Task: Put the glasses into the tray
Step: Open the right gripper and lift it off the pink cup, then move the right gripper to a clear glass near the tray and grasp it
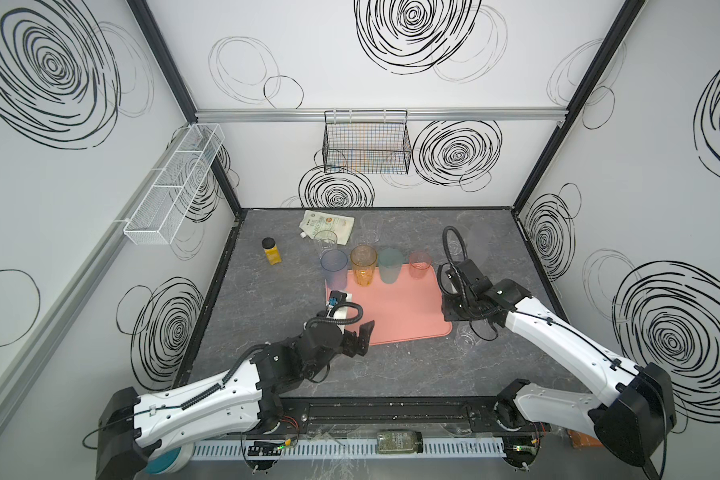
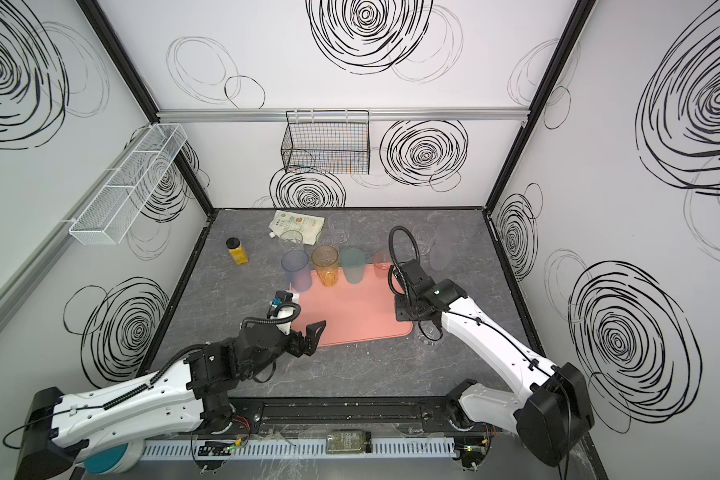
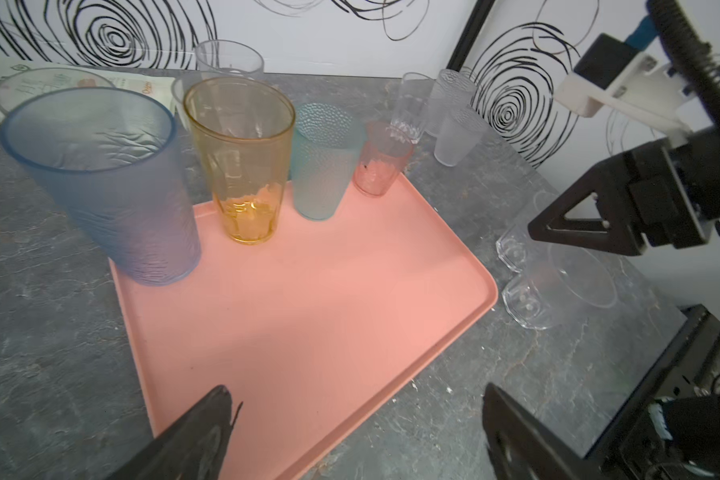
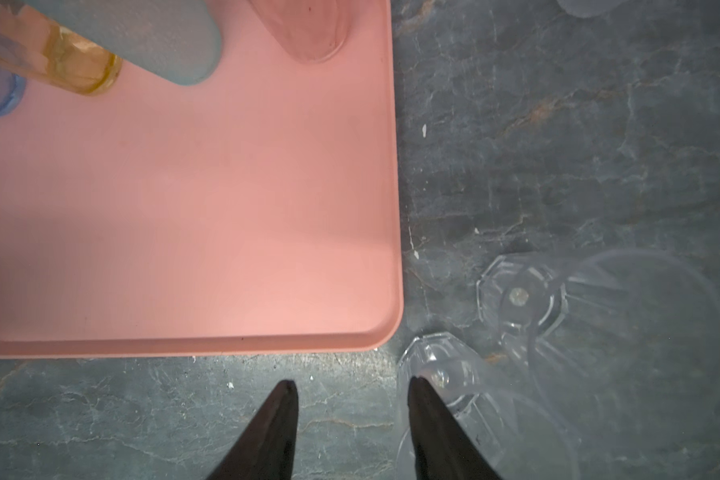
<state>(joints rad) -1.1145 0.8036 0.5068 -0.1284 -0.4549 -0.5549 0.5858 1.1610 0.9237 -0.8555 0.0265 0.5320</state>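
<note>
Where the tray (image 1: 404, 316) lay: on the desk (image 1: 267, 332), with blue glass (image 1: 334, 270), amber glass (image 1: 363, 266), teal glass (image 1: 390, 266) and pink glass (image 1: 420, 266) upright along its far rim
Left pincer (image 3: 354, 405): spread wide, empty, above the tray's near rim
Right pincer (image 4: 352, 386): parted, grasping nothing, one finger at a clear glass (image 4: 454, 365) standing on the desk beside the tray's corner

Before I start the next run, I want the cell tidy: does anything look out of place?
Yes: a dark-capped bottle lies on its side along the white slotted cable duct at the near edge, off the grey tabletop. Nothing looks spilled.
</note>
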